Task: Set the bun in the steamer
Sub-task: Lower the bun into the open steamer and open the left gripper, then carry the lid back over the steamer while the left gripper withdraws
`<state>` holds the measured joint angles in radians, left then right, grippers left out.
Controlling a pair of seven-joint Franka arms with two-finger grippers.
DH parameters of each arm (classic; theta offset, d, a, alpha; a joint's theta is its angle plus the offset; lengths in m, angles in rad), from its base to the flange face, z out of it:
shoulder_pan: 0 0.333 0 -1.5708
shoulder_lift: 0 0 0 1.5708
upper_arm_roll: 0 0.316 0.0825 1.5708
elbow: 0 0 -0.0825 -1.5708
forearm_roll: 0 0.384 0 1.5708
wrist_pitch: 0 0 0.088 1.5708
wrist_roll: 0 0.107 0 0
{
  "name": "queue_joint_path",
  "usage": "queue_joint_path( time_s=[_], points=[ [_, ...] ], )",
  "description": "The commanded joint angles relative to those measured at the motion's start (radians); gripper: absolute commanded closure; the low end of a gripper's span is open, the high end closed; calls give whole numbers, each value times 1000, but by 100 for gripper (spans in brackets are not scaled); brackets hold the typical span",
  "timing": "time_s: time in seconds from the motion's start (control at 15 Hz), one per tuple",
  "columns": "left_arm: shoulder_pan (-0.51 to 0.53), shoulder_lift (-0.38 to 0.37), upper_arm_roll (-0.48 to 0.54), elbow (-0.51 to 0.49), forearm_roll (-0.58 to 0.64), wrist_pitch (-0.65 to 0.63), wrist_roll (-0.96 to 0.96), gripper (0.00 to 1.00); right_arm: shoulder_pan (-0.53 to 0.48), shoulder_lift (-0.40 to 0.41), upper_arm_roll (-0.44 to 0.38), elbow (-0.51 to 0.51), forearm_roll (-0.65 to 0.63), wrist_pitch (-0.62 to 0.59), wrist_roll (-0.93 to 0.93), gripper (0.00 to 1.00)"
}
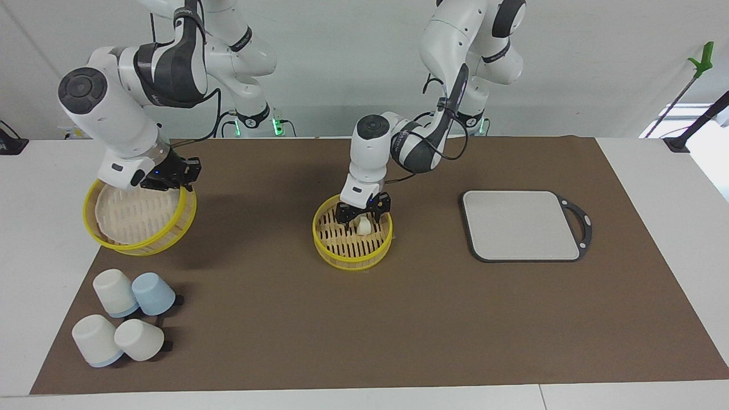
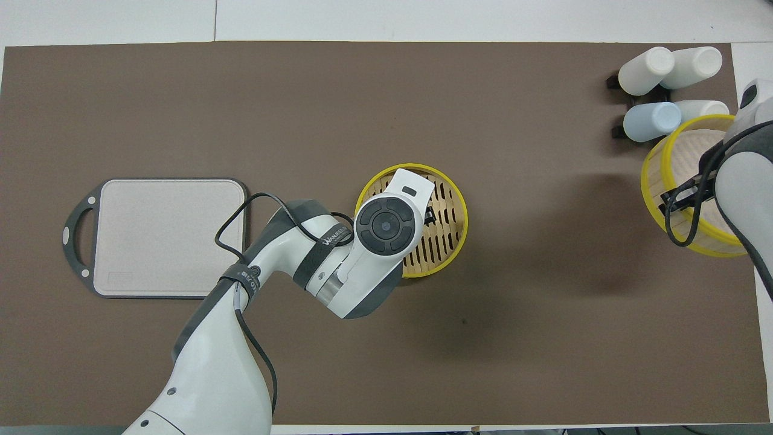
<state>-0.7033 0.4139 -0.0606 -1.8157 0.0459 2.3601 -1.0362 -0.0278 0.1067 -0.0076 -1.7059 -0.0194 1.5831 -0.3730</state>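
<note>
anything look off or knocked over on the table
The cups near the right arm's end stand upside down on a rack. The right gripper holds the steamer lid tilted in the air. Otherwise nothing stands out.

A plain white wall point(image 1: 353, 68) is seen at the back of the facing view. A white table point(image 1: 655, 239) is covered for most of its top by a brown mat point(image 1: 427, 319). Bright light is admitted at a window point(image 1: 678, 117) toward the left arm's end.
</note>
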Motion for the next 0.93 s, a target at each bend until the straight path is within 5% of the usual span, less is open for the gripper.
queue_joint_path(
  time_s=[0.0,0.47,0.87],
  points=[
    [4,-61,16,-14,25,-54,-7,0,57,-30,9,-21,-14,26,99,100],
    [290,-381,15,9,-93,-484,399,0,397,22,12,-5,60,190,617,100],
    [563,-474,22,105,-109,-688,713,0,638,394,3,360,53,233,1009,100]
  ],
)
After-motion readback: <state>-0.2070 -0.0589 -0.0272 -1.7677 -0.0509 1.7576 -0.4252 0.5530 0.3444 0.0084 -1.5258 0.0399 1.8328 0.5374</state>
